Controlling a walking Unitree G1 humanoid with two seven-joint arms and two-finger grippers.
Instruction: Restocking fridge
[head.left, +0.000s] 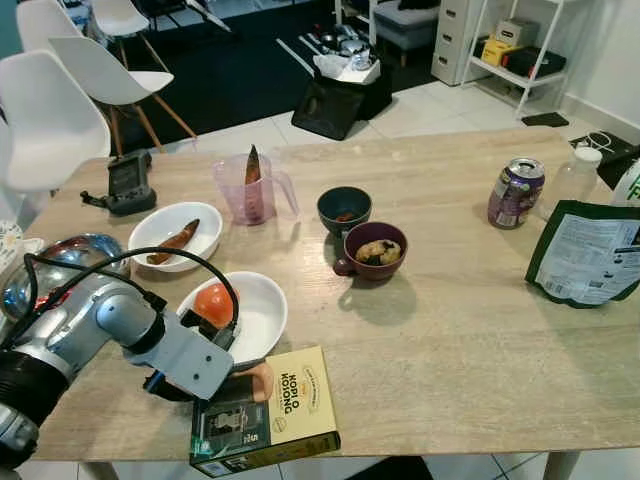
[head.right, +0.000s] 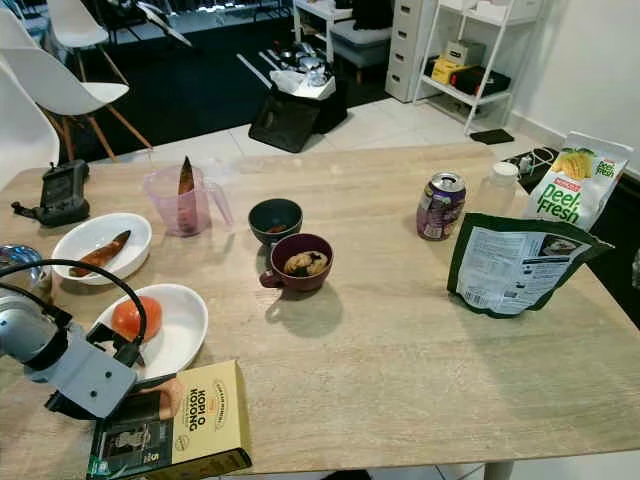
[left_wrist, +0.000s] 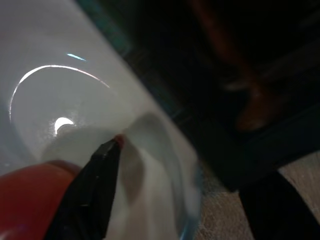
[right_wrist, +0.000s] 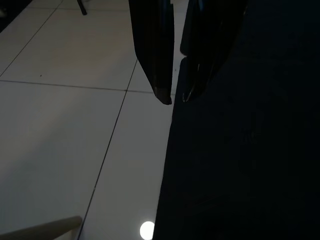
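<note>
A white bowl (head.left: 266, 318) near the table's front left holds a red tomato (head.left: 213, 303). My left gripper (head.left: 228, 340) is open at the bowl's near rim. In the left wrist view one black finger (left_wrist: 95, 190) reaches inside the bowl (left_wrist: 60, 75), right beside the tomato (left_wrist: 25, 200), and the other finger stays outside over the table. A yellow and black coffee box (head.left: 268, 408) lies just in front of the bowl. My right gripper (right_wrist: 176, 97) hangs idle over the tiled floor with its fingers close together.
Behind the bowl are a white dish with a brown piece of food (head.left: 175, 237), a pink jug (head.left: 252, 190), a dark bowl (head.left: 344, 208) and a maroon mug (head.left: 375, 250). A can (head.left: 516, 192), a bottle (head.left: 575, 178) and a green pouch (head.left: 590, 250) stand at the right. White chairs (head.left: 45, 120) line the left side.
</note>
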